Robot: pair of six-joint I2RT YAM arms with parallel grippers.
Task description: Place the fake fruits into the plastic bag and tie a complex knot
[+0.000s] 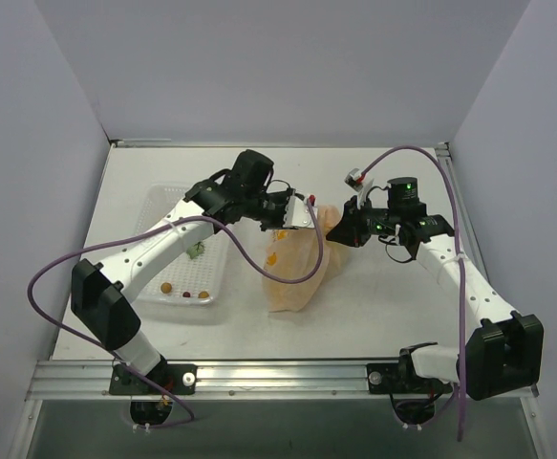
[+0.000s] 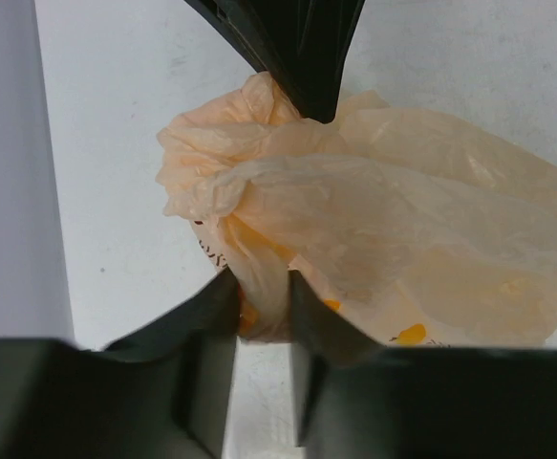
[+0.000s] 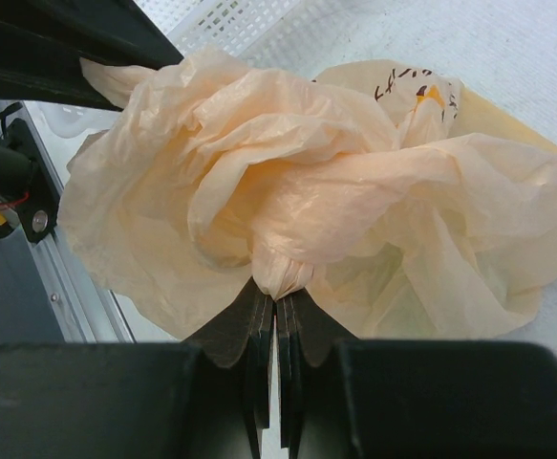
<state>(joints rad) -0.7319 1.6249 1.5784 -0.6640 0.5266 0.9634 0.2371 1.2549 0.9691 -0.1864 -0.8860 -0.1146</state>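
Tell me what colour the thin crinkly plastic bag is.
The plastic bag is translucent peach-orange, clearest in the right wrist view.

A white desk (image 1: 393,296) is enclosed on three sides by pale walls (image 1: 278,67); an aluminium rail (image 1: 278,377) is fixed at its near edge.

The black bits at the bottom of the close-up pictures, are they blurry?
Left wrist: the left gripper is soft at the bottom edge, the plastic bag is sharp, and light glows through it. Right wrist: the right gripper likewise blurs below, with no hard glare. Top external: evenly lit, soft shadows.
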